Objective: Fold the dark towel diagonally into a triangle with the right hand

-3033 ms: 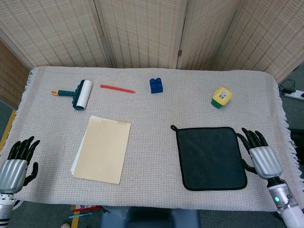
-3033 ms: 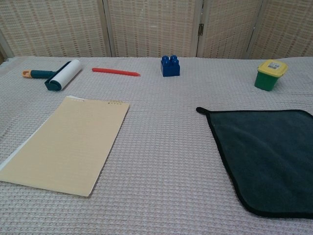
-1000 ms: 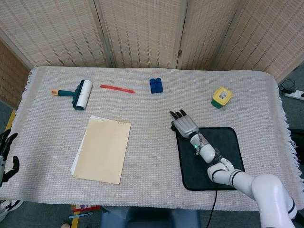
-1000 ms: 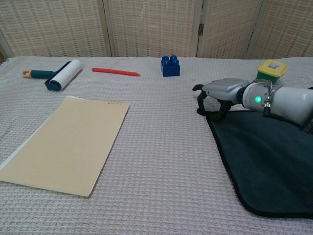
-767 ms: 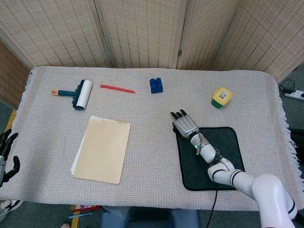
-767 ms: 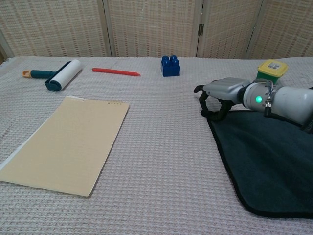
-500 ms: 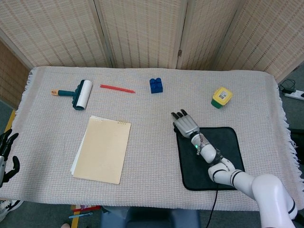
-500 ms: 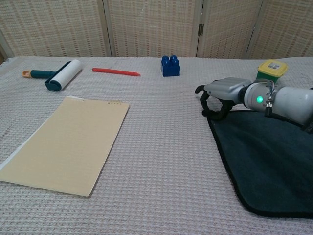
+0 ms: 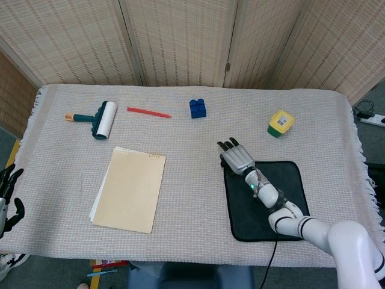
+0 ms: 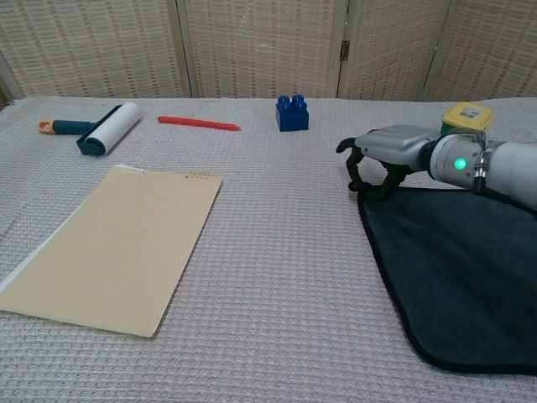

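1. No brand or writing can be read anywhere; the green tub with a yellow lid [image 9: 281,123] carries a small pale label on top, too small to make out.
2. The dark towel [image 9: 267,201] is a deep green-black square with a darker stitched border, lying flat and unfolded on the right half of the woven grey tablecloth [image 9: 180,198], near the front edge.
3. Its far-left corner sits under the right hand [image 9: 237,158], and in the chest view the towel [image 10: 461,269] spreads right and nearward from that corner.
4. The right hand [image 10: 382,159] is palm down over that corner, its dark fingers [image 10: 359,172] curled downward and closed on the corner at the towel's edge; a green light glows at the wrist.
5. The right forearm runs across the towel from the near right.
6. The left hand [image 9: 7,195] shows only at the far-left edge of the head view, over the table's left edge, its fingers apart and holding nothing.
7. Left of the towel lies a tan notepad [image 9: 129,189].
8. Along the far side sit a lint roller [image 9: 99,119], a red pen [image 9: 148,112] and a blue building block [image 9: 197,108], with the tub further right.
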### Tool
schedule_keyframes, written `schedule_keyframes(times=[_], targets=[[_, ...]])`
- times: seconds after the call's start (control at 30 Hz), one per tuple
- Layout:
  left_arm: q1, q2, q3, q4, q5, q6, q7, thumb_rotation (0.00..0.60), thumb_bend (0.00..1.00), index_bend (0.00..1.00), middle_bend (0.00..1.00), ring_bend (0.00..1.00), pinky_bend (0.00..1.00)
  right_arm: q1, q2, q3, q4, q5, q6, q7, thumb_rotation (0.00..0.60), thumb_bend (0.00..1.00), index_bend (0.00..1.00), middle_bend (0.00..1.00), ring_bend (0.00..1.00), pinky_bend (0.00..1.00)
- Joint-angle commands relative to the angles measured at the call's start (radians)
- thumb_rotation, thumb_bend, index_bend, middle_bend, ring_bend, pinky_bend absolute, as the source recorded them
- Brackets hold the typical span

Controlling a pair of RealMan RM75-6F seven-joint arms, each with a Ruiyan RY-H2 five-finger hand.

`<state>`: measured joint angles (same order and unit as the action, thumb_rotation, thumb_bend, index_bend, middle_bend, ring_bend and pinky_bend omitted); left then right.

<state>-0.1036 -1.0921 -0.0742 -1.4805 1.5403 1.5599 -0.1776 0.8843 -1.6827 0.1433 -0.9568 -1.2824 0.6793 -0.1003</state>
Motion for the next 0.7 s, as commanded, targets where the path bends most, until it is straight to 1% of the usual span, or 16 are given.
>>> schedule_keyframes(times=[0.03,0.17,0.27,0.5,0.7], targets=[[0.000,0.000,0.002,-0.001,0.004,0.001,0.001,0.600,0.85,0.00,0.03,0.00,0.00,-0.053,0.091,-0.023,-0.125,-0.044,0.086,0.015,0.600,0.49,0.60,0.10,0.11,0.00],[0.001,-0.002,0.004,-0.003,0.009,0.006,0.009,0.600,0.85,0.00,0.03,0.00,0.00,-0.125,0.195,-0.060,-0.260,-0.092,0.193,0.016,0.600,0.49,0.60,0.10,0.11,0.00],[0.000,-0.005,0.006,-0.004,0.012,0.006,0.020,0.600,0.85,0.00,0.03,0.00,0.00,-0.184,0.258,-0.102,-0.325,-0.133,0.267,0.018,0.600,0.49,0.60,0.11,0.12,0.00],[0.000,-0.015,0.009,-0.011,0.017,0.007,0.050,0.600,0.85,0.00,0.03,0.00,0.00,-0.291,0.374,-0.216,-0.409,-0.227,0.357,0.051,0.600,0.49,0.60,0.11,0.12,0.00],[0.001,-0.024,0.014,-0.017,0.025,0.011,0.076,0.600,0.85,0.00,0.03,0.00,0.00,-0.352,0.430,-0.281,-0.433,-0.280,0.395,0.077,0.600,0.49,0.60,0.11,0.12,0.00]])
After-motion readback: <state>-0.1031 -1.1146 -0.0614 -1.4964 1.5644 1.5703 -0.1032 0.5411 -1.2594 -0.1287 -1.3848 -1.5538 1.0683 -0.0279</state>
